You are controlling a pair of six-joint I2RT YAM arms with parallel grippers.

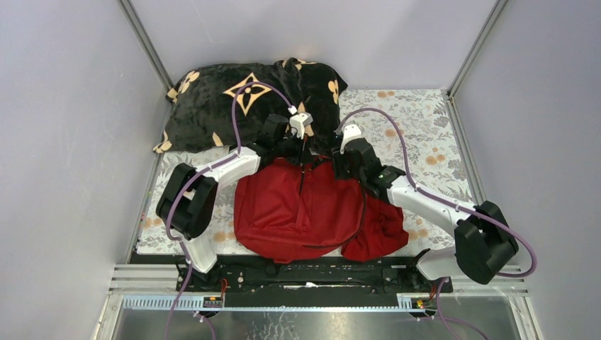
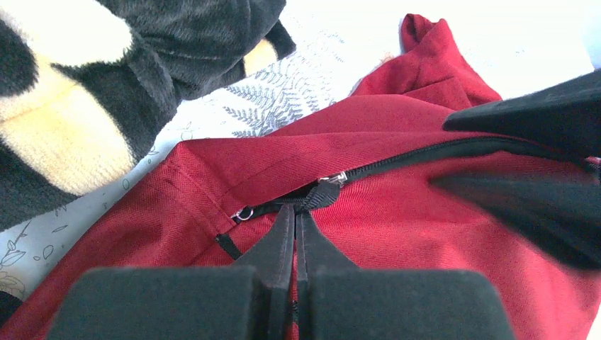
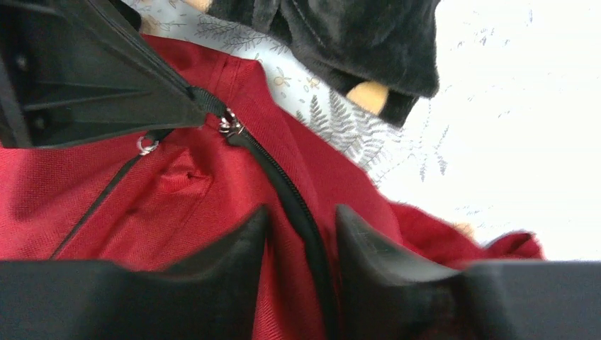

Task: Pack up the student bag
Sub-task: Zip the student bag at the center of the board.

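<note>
Flat on the mat (image 1: 425, 120), near centre: bag (image 1: 298, 212), long axis left to right, zippered top facing the far blanket (image 1: 248, 106).
Left gripper (image 2: 296, 212) pressed together on the zipper pull (image 2: 324, 193); right gripper (image 3: 301, 216) spread astride the zipper (image 3: 283, 184), pinching nothing. Blanket hard against the far edge; open mat far right.

Student bag (image 1: 298, 209) on mat (image 1: 425, 127), centre; blanket (image 1: 234, 106) behind it, leftward; bag's right side crumpled.
</note>
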